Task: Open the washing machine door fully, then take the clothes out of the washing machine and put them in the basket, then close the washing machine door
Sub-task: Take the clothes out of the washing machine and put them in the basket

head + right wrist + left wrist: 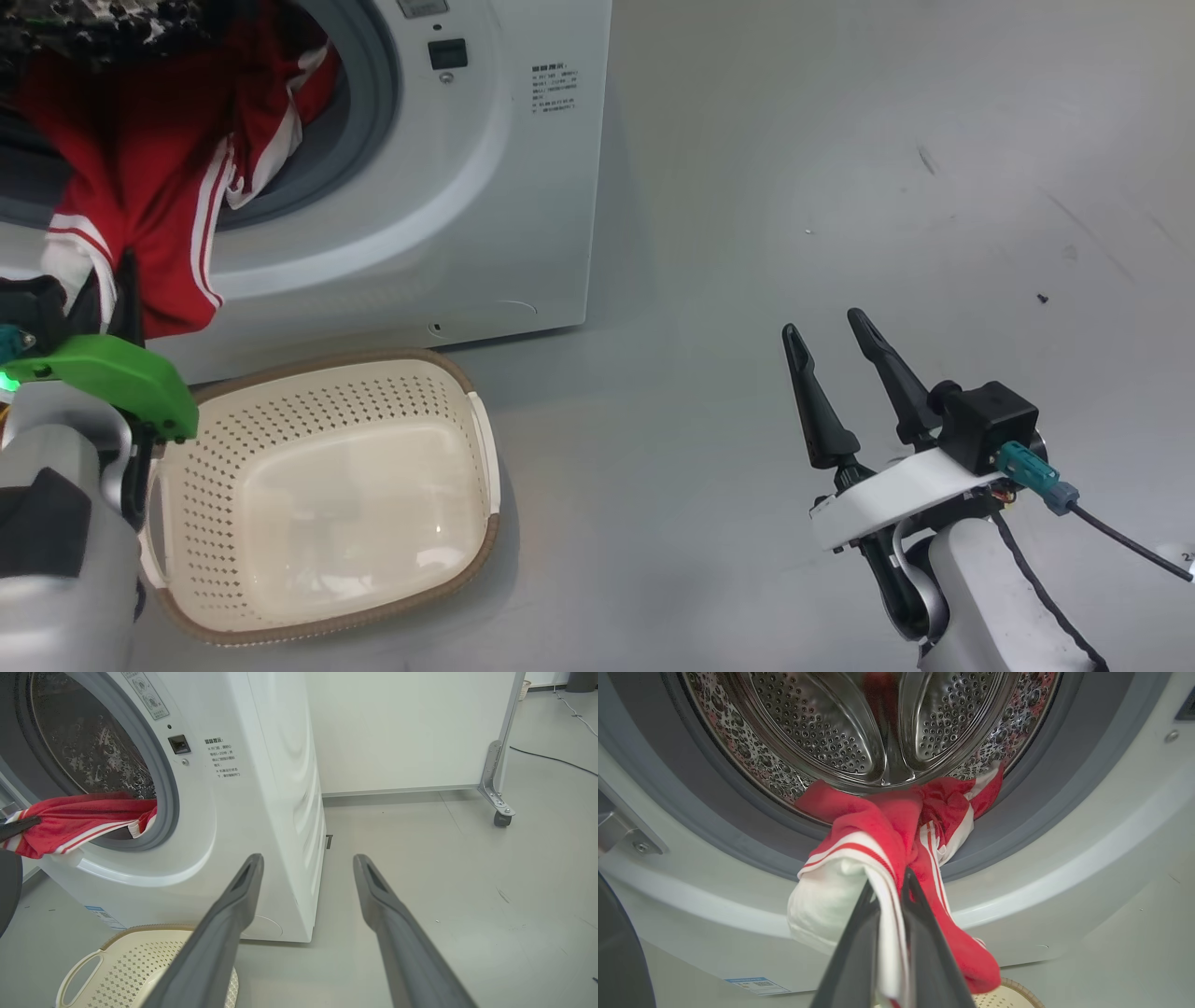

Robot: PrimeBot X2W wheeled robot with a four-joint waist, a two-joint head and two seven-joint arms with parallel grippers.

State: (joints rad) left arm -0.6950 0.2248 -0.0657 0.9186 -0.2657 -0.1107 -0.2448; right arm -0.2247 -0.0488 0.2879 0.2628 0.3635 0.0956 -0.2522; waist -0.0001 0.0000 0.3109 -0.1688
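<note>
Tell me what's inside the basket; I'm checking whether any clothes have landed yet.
The basket shows a bare cream floor. The left arm hides its left edge. The clothes hang from the washing machine opening.

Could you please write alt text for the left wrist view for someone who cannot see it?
The left gripper, jaws shut, holds red and white clothes hanging out of the washing machine over its grey seal, the steel drum behind and a basket below.
</note>
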